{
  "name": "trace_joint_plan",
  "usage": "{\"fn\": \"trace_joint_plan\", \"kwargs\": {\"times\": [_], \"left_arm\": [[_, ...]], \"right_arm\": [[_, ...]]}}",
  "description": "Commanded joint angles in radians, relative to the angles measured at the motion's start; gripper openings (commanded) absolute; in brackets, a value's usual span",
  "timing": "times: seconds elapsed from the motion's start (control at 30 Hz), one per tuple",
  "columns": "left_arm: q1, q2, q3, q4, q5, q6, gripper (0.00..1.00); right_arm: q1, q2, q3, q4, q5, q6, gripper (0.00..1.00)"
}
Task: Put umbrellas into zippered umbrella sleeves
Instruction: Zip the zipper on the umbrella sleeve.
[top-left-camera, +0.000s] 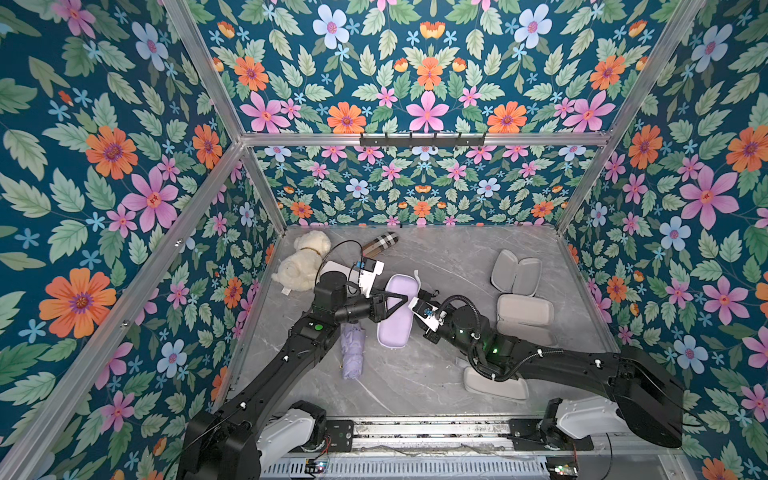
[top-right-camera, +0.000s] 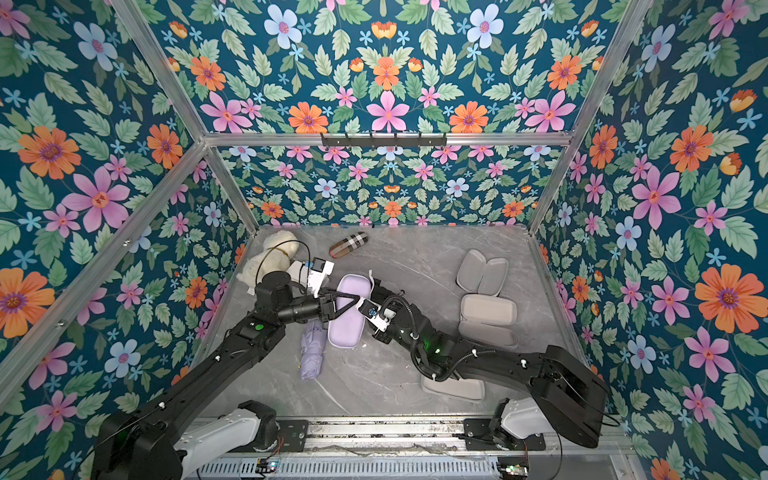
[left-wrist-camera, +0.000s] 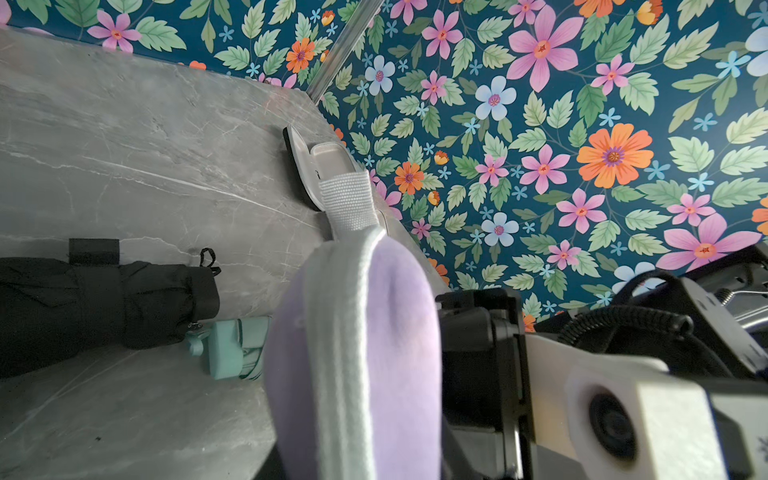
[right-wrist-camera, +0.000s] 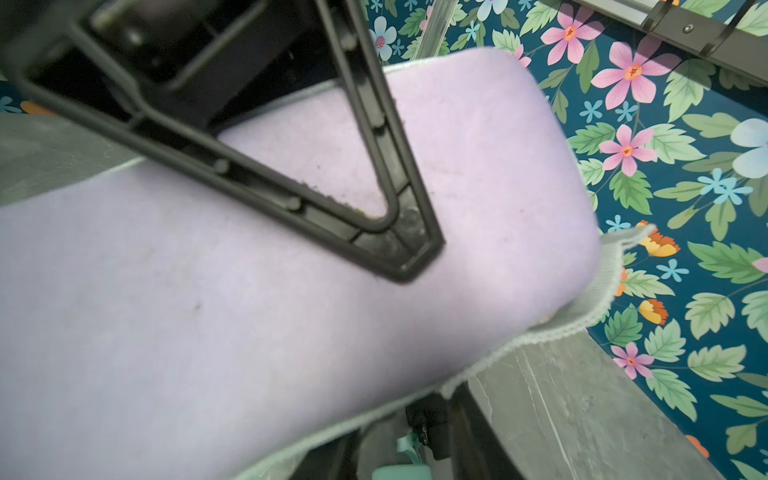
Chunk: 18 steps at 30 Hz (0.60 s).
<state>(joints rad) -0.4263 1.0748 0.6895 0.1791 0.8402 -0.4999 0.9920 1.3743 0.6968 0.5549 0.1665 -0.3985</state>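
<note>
Lavender sleeve (top-left-camera: 397, 316), closed, is held up well above the middle of the counter (top-left-camera: 449, 257), bare marble beyond; lavender umbrella (top-left-camera: 352, 351) just beside its near left edge; left gripper (top-left-camera: 401, 297) reaches across, clamping it; right gripper (top-left-camera: 420, 294) meets its right edge, jaws hidden.

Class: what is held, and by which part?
Left hand apparently clamps the lavender sleeve across its far half; right hand's hold cannot be told.

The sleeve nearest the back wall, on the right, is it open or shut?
Open: the sleeve shows both grey-lined halves spread apart, empty.
</note>
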Motion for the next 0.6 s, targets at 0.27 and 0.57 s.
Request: {"fn": "trace_joint_plan", "kwargs": {"times": [0.27, 0.57], "left_arm": [[0.006, 0.001, 0.026, -0.019, -0.009, 0.007, 0.26], [0.120, -0.013, 0.038, 0.013, -0.079, -0.004, 0.18]], "right_arm": [[0.041, 0.039, 0.007, 0.127, -0.024, -0.152, 0.02], [0.188, 0.056, -0.053, 0.020, -0.002, -0.235, 0.00]]}}
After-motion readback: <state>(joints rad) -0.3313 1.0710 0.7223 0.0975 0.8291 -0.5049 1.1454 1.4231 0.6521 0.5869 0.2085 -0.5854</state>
